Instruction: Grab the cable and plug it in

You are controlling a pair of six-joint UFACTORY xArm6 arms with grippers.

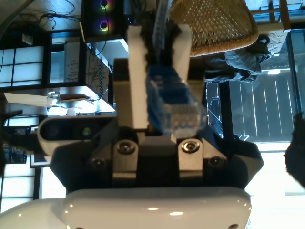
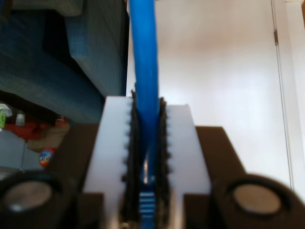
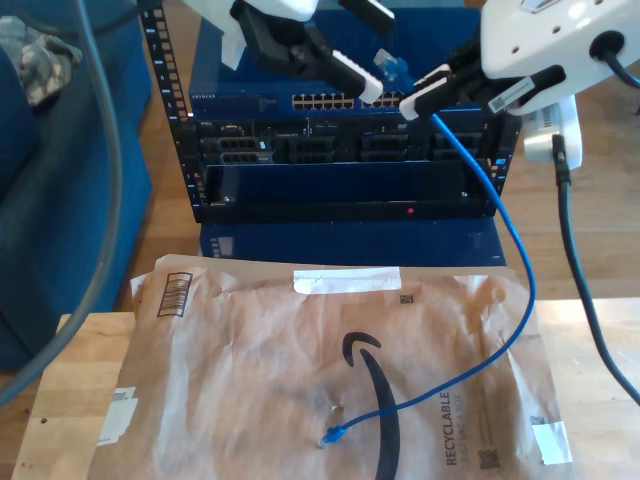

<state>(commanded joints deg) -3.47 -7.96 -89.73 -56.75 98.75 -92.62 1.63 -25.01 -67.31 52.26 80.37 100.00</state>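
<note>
The blue cable (image 3: 512,240) hangs from my second gripper in front of the rack and drops onto the envelope, where its free plug (image 3: 332,434) lies. Its other plug (image 1: 174,107) sits in front of the open fingers (image 1: 138,76) of my first gripper (image 1: 160,28), with the plug tip facing the camera. In the exterior view that plug (image 3: 389,67) is held up before the switch ports (image 3: 330,101). My second gripper (image 2: 147,102) is shut on the cable (image 2: 144,57) just behind the plug, reaching in from the exterior view's right (image 3: 412,101).
A dark blue rack (image 3: 345,170) with port rows and drive bays stands behind the wooden table (image 3: 60,400). A brown paper envelope (image 3: 250,380) covers most of the table. A blue sofa (image 3: 60,200) is at the exterior view's left. Black arm cables (image 3: 575,250) hang at its right.
</note>
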